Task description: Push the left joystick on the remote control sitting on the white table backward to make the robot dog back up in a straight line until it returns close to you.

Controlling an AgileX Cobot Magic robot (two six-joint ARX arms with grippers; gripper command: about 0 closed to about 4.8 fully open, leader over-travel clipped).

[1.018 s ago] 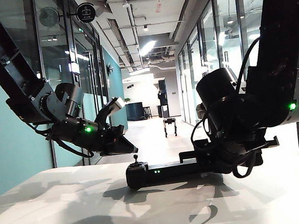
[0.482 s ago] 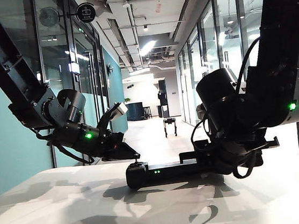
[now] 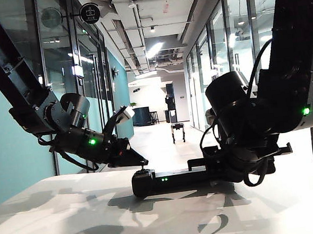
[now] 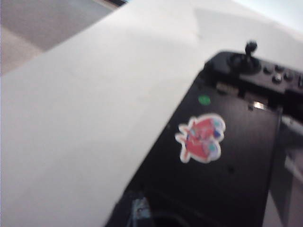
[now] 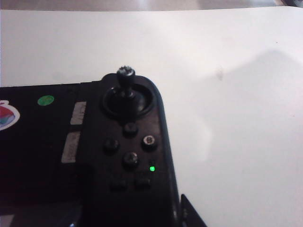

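Exterior view: the left gripper (image 3: pixel 139 162) has come down since a second ago and its tip now sits at the top of the left joystick (image 3: pixel 142 166); whether its jaws are parted I cannot tell. The remote (image 3: pixel 180 180) lies on the table (image 3: pixel 73 228), unmoved. The right gripper (image 3: pixel 230 168) rests at the remote's right end just as before; its grip state is hidden. The dog (image 3: pixel 178 132) stands far down the corridor, in the same spot.

Right pincer (image 3: pixel 230 168) hidden behind its arm; robot dog (image 3: pixel 178 132) tiny
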